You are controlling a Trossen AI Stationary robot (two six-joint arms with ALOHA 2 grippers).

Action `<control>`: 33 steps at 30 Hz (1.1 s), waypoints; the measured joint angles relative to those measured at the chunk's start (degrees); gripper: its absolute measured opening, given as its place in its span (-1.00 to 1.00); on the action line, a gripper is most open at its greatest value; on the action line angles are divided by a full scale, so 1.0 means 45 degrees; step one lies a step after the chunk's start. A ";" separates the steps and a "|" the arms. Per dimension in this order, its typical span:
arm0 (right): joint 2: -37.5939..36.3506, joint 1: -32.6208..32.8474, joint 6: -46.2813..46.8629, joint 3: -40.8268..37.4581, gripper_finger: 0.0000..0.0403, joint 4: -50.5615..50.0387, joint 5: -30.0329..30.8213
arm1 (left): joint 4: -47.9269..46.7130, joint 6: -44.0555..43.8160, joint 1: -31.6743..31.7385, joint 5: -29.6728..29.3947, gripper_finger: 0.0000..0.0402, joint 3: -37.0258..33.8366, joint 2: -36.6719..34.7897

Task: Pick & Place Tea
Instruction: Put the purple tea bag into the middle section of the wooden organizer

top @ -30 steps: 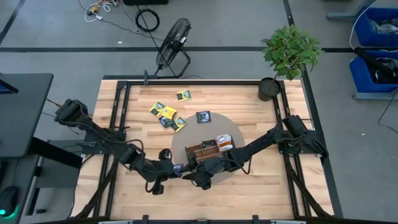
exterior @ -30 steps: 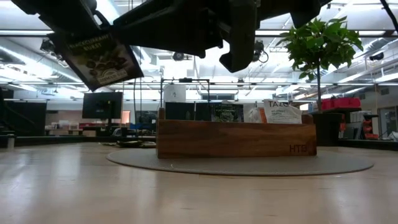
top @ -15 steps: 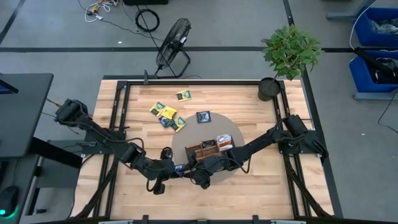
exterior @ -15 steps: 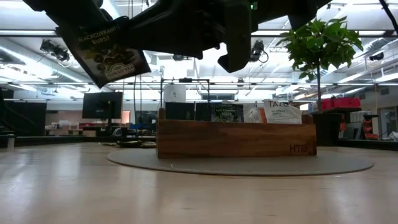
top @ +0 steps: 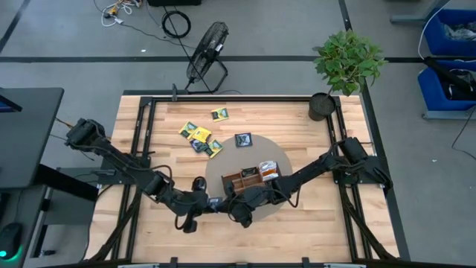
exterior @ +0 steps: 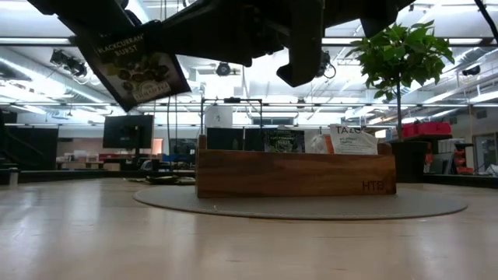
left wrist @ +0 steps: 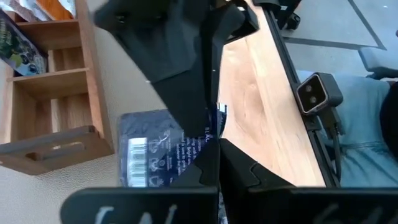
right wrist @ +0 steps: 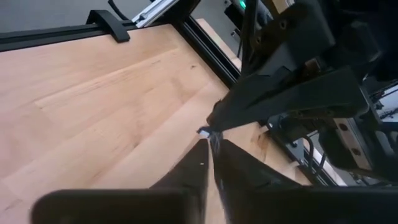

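A dark tea bag (exterior: 136, 68) is held high above bare table (top: 312, 223) by both pinched-shut grippers, left gripper (top: 210, 202) and right gripper (top: 221, 203).

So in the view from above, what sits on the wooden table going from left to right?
Left to right in the high view: the cluster of yellow-and-green tea sachets, then the lone dark sachet, then the wooden tray on its round mat, and last the potted plant at the table's far right corner.
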 joint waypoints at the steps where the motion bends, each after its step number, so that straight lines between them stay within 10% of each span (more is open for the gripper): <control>1: -0.0001 0.0003 0.0093 0.0000 -0.88 -0.0012 0.0001 | -0.0007 -0.0004 0.0041 -0.0063 -0.99 0.0000 0.0001; 8: -0.0080 0.0014 0.0636 0.0000 -0.98 -0.0267 0.0145 | 0.0131 0.0998 -0.0004 -0.0205 -0.92 -0.0005 0.0015; 20: -0.1423 0.0024 0.2287 0.0000 -0.99 -0.2888 0.0454 | 0.0799 0.2322 -0.0511 -0.0918 -0.20 -0.0005 0.0021; 26: -0.1424 0.0045 0.2821 0.0000 -1.00 -0.2726 -0.0441 | 0.0910 0.2673 -0.1679 -0.3563 -0.15 -0.0024 0.0016; 33: -0.1483 0.0317 0.3293 0.0000 -1.00 -0.2525 -0.0402 | 0.2458 0.3106 -0.2916 -0.3627 -0.22 -0.0034 0.0013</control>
